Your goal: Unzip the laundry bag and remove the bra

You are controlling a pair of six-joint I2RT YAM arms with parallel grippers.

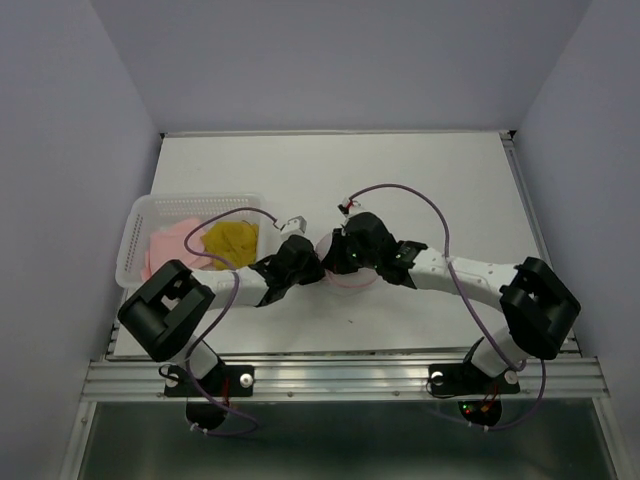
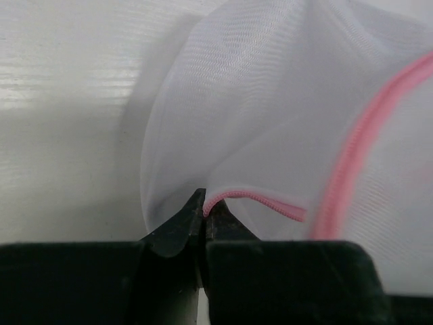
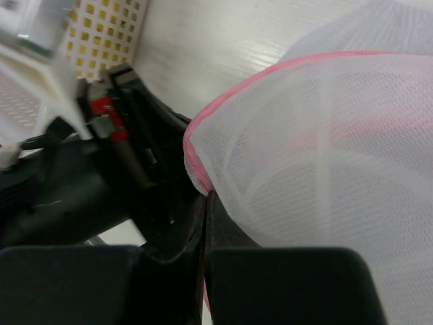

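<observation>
1. Your laundry bag (image 1: 350, 274) sits mid-desk (image 1: 420, 180), nearer the front edge, between both grippers.
2. Your left gripper (image 2: 204, 211) is pinching the bag's pink trim (image 2: 257, 200).
3. Your right gripper (image 3: 205, 203) is clamped on the trim too.
4. A faint pink shape (image 3: 325, 139) inside is perhaps the bra.
5. The basket (image 1: 140, 215) stands at the left edge.

- top view: high above and behind the arm bases, looking down over the desk (image 1: 400, 170) from far off.
- left wrist view: looks forward over its own fingers (image 2: 176, 233), close to the laundry bag (image 2: 270, 122).
- right wrist view: equally close, facing the same bag from the opposite side, with the left arm (image 3: 81, 183) in frame.
</observation>
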